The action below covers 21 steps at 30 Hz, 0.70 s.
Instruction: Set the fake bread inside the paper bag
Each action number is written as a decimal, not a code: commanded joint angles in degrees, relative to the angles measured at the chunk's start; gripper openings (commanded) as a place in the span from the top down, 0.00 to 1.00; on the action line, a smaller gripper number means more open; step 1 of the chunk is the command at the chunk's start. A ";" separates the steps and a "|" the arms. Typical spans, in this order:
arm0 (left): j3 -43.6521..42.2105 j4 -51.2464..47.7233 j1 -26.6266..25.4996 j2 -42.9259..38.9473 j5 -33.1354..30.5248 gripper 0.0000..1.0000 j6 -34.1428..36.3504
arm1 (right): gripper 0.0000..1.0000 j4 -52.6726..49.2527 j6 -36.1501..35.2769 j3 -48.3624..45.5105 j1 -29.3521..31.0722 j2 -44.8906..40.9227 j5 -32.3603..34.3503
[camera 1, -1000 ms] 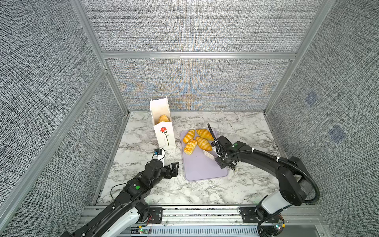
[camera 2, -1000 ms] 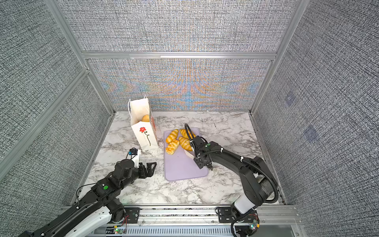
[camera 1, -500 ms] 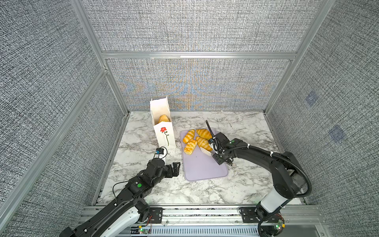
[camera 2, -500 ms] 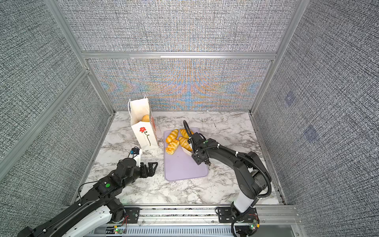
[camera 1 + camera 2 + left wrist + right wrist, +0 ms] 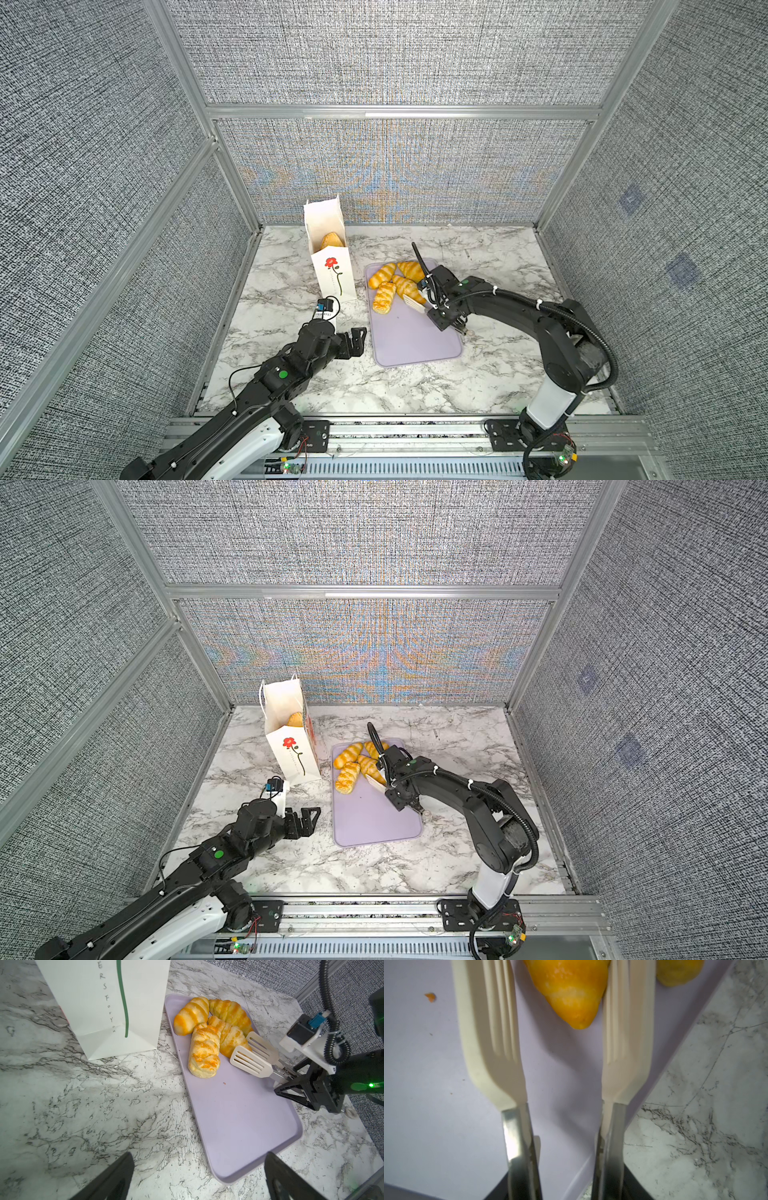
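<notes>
Several golden pieces of fake bread (image 5: 384, 297) (image 5: 204, 1053) lie at the far end of a lilac tray (image 5: 415, 340) (image 5: 374, 820). Another piece (image 5: 331, 240) shows inside the white paper bag (image 5: 332, 274) (image 5: 291, 754) (image 5: 104, 1001), which stands upright left of the tray. My right gripper (image 5: 440, 309) (image 5: 566, 1188) is shut on the metal arms of white tongs (image 5: 251, 1061). The tong blades (image 5: 488, 1032) straddle the tip of one croissant (image 5: 571, 991); one blade touches it, a gap remains at the other. My left gripper (image 5: 359, 336) (image 5: 199, 1176) hovers open and empty by the tray's near left corner.
The marble table (image 5: 291, 291) is boxed in by grey fabric walls with metal posts. An orange crumb (image 5: 430, 997) lies on the tray. The bag's cord handles (image 5: 262, 696) stand up at its mouth. The right arm's cable (image 5: 419, 257) arches over the pastries.
The right gripper has shifted slightly left toward the pastries and the tong blades have drawn closer round the croissant tip. The left arm has barely moved.
</notes>
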 commanded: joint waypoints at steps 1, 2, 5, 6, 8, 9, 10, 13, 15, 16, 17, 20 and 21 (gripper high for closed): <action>0.46 0.89 -0.09 -0.14 -0.66 0.01 0.35 | 0.50 -2.34 1.50 -0.34 0.47 -1.03 -1.48; 0.46 0.88 -0.09 -0.13 -0.68 0.01 0.35 | 0.50 -2.76 2.10 -0.87 0.86 -1.61 -1.48; 0.39 0.93 -0.10 -0.13 -0.90 0.01 0.48 | 0.50 -3.62 3.94 -2.36 1.72 -4.47 -1.89; 0.37 0.98 -0.10 -0.08 -0.94 0.01 0.53 | 0.50 -3.67 4.34 -2.70 1.98 -5.31 -2.07; 0.28 1.43 -0.10 0.13 -0.86 0.01 0.61 | 0.50 -3.89 5.20 -3.18 2.49 -6.75 -2.19; 0.28 1.66 -0.10 0.30 -0.77 0.01 0.61 | 0.50 -4.00 5.74 -3.20 2.59 -7.07 -1.94; 0.28 1.81 -0.16 0.47 -0.62 0.01 0.57 | 0.49 -4.28 6.42 -3.13 2.51 -7.19 -1.32; 0.28 2.06 -0.16 0.86 -0.50 0.01 0.46 | 0.45 -5.19 8.57 -2.05 2.50 -6.24 1.21; 0.20 2.19 -0.19 0.84 -0.42 0.01 0.44 | 0.45 -5.52 9.37 -0.82 2.45 -5.18 0.76; 0.19 2.10 -0.27 0.78 -0.42 0.01 0.44 | 0.45 -5.61 9.72 -0.21 2.50 -4.59 0.53; 0.19 2.02 -0.27 0.60 -0.50 0.01 0.36 | 0.45 -5.61 10.08 0.34 2.50 -4.01 0.66; 0.15 1.55 -0.32 -0.07 -0.84 0.01 0.35 | 0.44 -5.27 10.35 1.69 2.49 -2.56 0.85; 0.03 1.43 -0.33 -0.28 -0.96 0.01 0.35 | 0.44 -5.16 10.37 2.04 2.51 -2.26 0.57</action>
